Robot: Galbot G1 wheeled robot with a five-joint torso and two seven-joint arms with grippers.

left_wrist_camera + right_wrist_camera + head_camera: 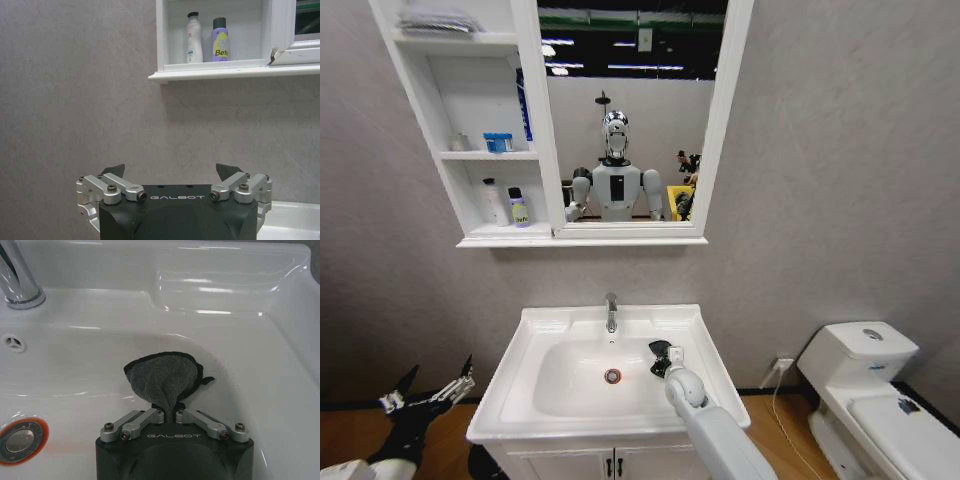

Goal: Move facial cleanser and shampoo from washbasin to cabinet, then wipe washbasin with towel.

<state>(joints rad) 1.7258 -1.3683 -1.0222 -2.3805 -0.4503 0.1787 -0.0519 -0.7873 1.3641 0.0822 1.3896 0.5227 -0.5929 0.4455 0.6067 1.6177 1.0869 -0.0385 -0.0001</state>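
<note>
Bottles: the white facial cleanser bottle (194, 37) and the purple shampoo bottle (220, 40) are seen side by side on the bottom shelf of the cabinet (470, 240); the moving part is judged done.
Washbasin: the washbasin (535, 325) rim is bare of bottles.
Towel: the black towel (162, 377) is pressed against the bowl's right slope, near the red-ringed drain (22, 440).
Right gripper: the right gripper (167, 412) is clamped on the towel's bunched end; wiping is judged under way.
Left gripper: the left gripper (172, 172) is held low, off the washbasin's left edge, fingers spread and empty.
</note>
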